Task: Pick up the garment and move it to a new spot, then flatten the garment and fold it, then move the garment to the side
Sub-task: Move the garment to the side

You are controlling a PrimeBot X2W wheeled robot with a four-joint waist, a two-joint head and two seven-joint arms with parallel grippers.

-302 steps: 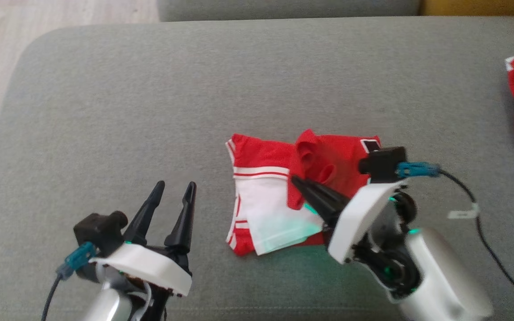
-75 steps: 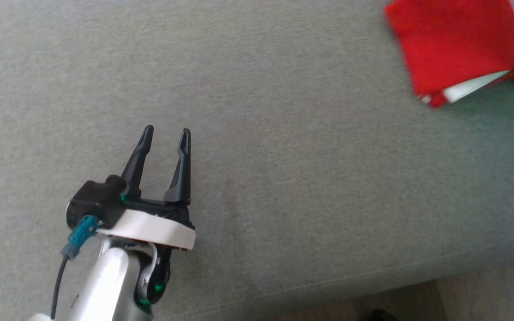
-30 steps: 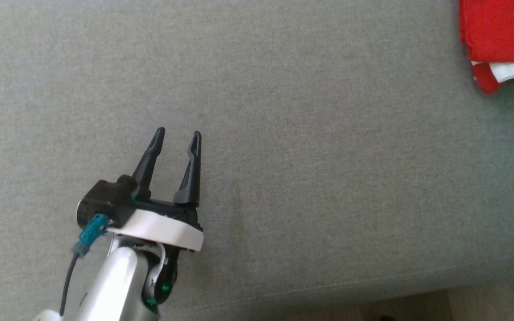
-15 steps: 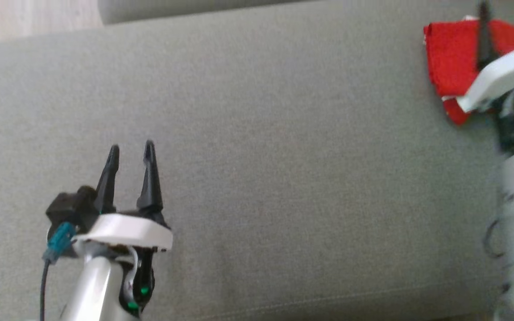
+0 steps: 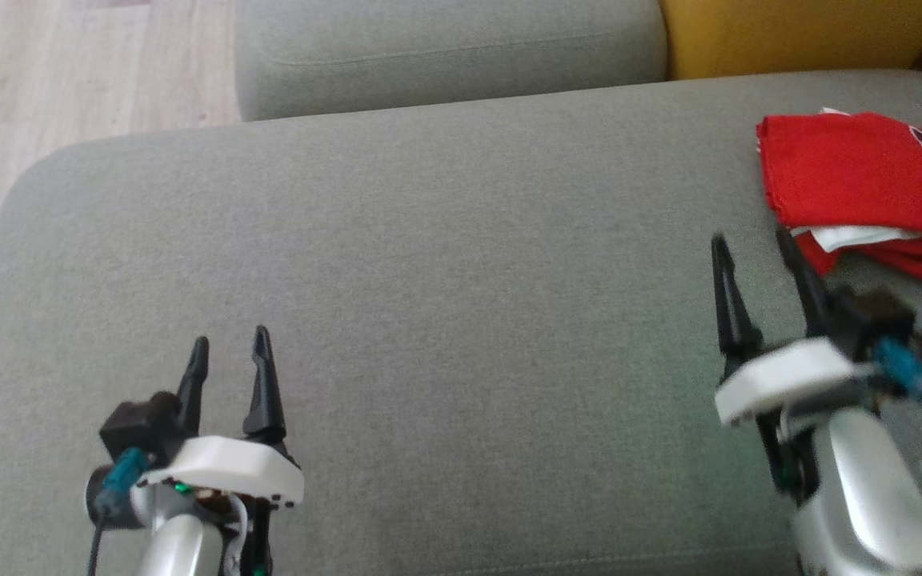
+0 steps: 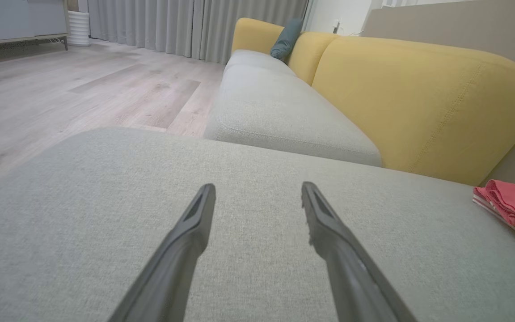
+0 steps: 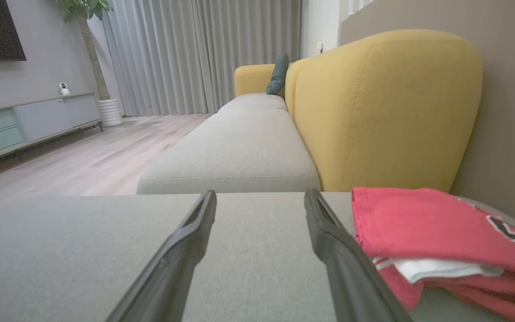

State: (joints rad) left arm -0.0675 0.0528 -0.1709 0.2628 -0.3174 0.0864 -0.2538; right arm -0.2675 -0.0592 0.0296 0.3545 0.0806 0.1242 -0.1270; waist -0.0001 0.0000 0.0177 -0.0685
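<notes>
Folded red garment [image 5: 853,172] lies just beside the wide-spread right hand [image 5: 751,237].

Garment [image 5: 861,180] cut off at right edge; right arm blurred.

Silver forearms [image 5: 869,496], white wrist plates [image 5: 225,472], black cameras [image 5: 137,420], teal cable plugs [image 5: 121,472], left pincer [image 5: 230,336] and right pincer [image 5: 751,236] with long black fingers [image 5: 265,384]

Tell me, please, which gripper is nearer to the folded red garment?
The right. The right gripper is open just beside the garment's left edge; the left gripper, also open, is far across the grey cushion, on the robot's left.
</notes>
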